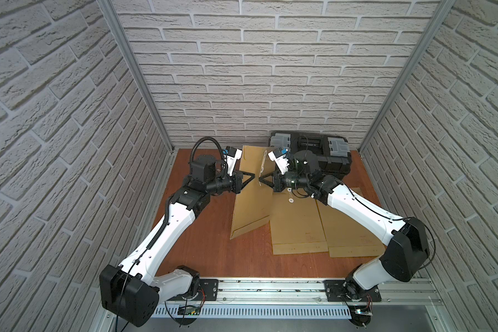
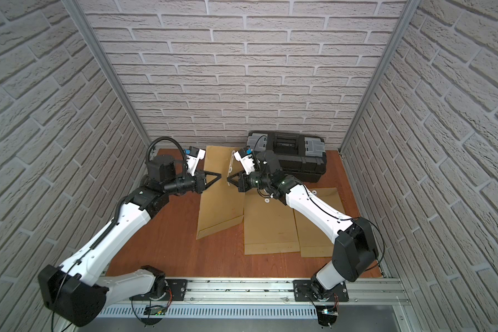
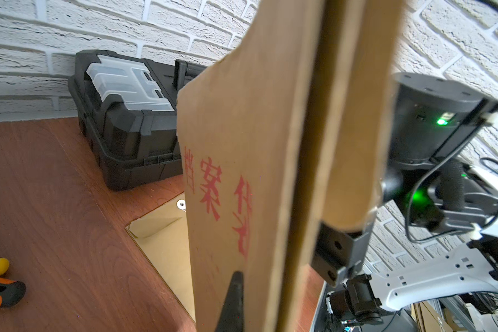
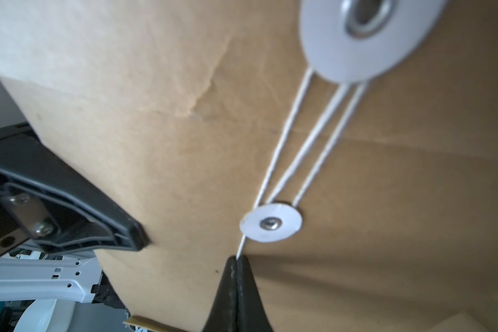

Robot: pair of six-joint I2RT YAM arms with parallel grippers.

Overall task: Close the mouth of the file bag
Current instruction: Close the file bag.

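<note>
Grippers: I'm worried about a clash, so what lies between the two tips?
Only the raised file bag, in both top views: left gripper grips its edge, right gripper pinches its string.

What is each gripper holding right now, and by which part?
Left gripper: file bag, by its side edge. Right gripper: closure string, by its free end.

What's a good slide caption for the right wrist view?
Right gripper pinches the string just past the small disc on the file bag.
</note>
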